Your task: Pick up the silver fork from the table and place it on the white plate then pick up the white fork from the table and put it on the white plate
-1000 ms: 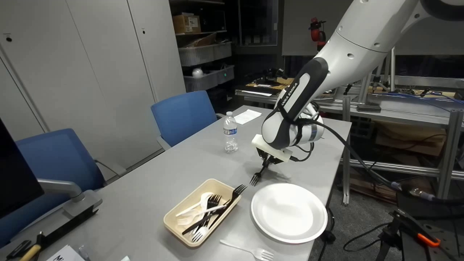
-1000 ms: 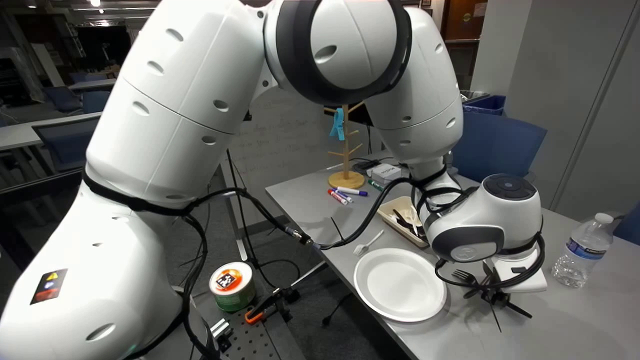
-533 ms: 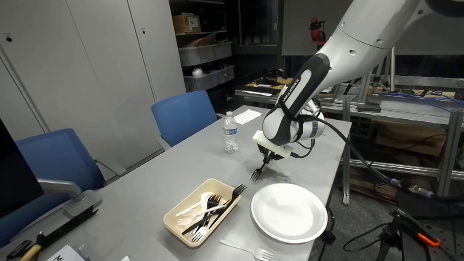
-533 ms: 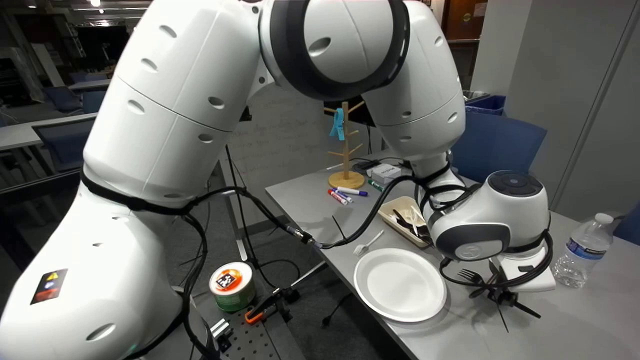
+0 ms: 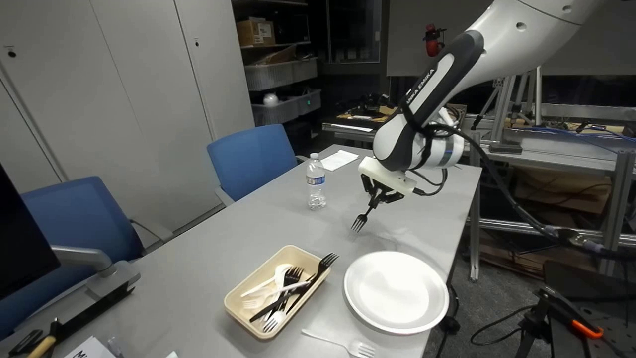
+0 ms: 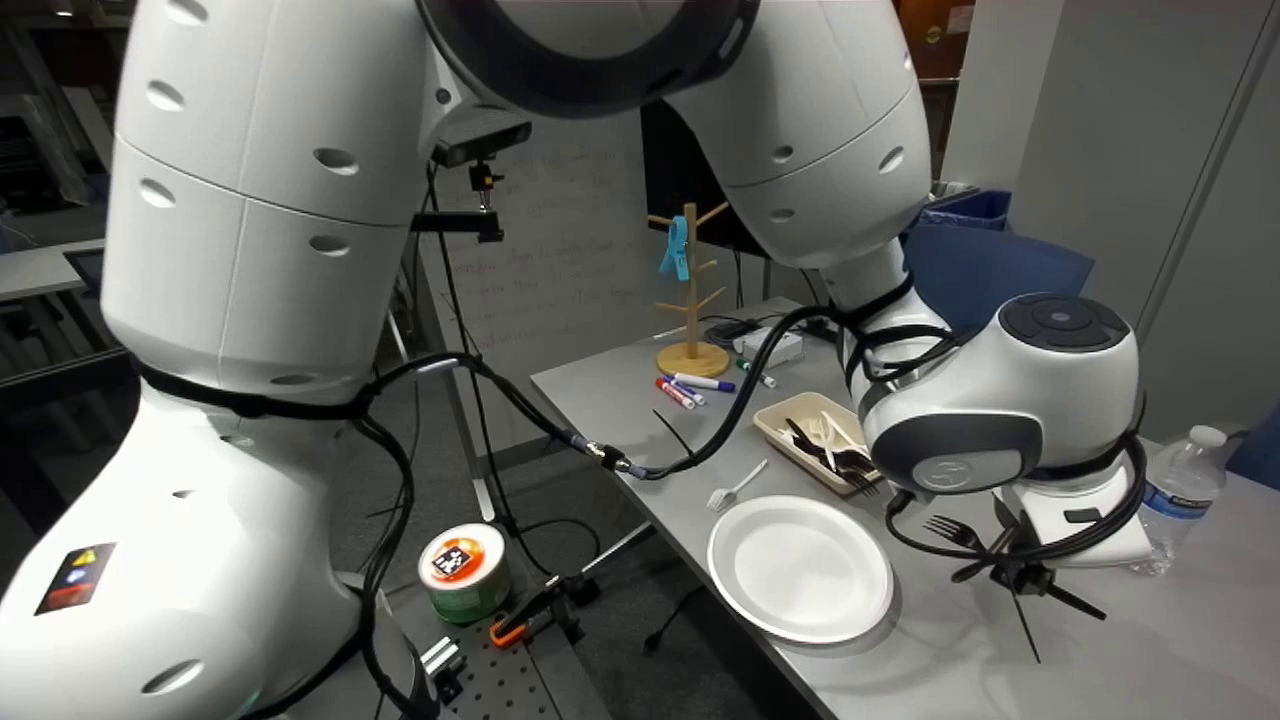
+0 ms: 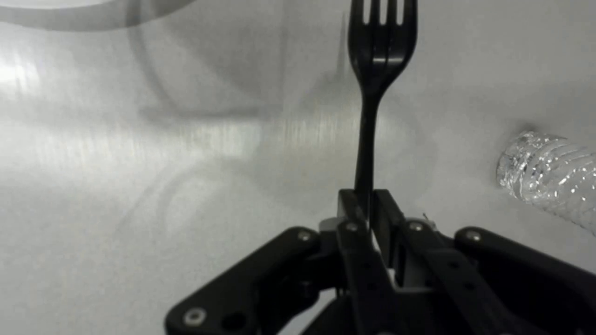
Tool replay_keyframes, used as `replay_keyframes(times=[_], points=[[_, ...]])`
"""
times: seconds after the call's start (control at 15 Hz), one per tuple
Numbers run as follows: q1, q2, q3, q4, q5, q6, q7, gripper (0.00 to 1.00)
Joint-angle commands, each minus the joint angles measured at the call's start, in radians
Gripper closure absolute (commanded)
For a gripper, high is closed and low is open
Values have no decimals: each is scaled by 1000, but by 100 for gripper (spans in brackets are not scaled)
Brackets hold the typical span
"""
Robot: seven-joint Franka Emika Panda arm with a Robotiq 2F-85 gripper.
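Note:
My gripper [image 7: 364, 197] is shut on the handle of the silver fork [image 7: 380, 51], which looks dark grey to black, tines pointing away from the fingers. In both exterior views the silver fork [image 5: 359, 222] [image 6: 955, 531] hangs tilted, tines down, above the grey table [image 5: 208, 258]. The gripper [image 5: 376, 197] is beyond the white plate [image 5: 396, 292], which is bare and near the table's edge; the plate also shows in an exterior view [image 6: 800, 570] and at the wrist view's top left corner [image 7: 51, 3]. The white fork [image 5: 358, 348] [image 6: 735, 488] lies on the table beside the plate.
A tan tray [image 5: 233, 298] of black and white utensils stands beside the plate, one black fork sticking over its rim. A water bottle [image 5: 316, 186] stands near the gripper, also in the wrist view [image 7: 554, 172]. Markers [image 6: 690, 385] and a wooden stand [image 6: 692, 355] are farther along.
My gripper has risen with the silver fork in it, shifting slightly right in both exterior views. The fork's tines are now higher above the table. The plate, tray and white fork have not moved.

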Motion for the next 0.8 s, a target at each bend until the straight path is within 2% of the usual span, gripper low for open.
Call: replay_keyframes(times=[0.0, 0.47, 0.73], points=[[-26, -107, 46, -111, 72, -71, -108, 97], [41, -160, -4, -187, 64, -177, -145, 97], [77, -108, 0, -192, 72, -143, -129, 97]])
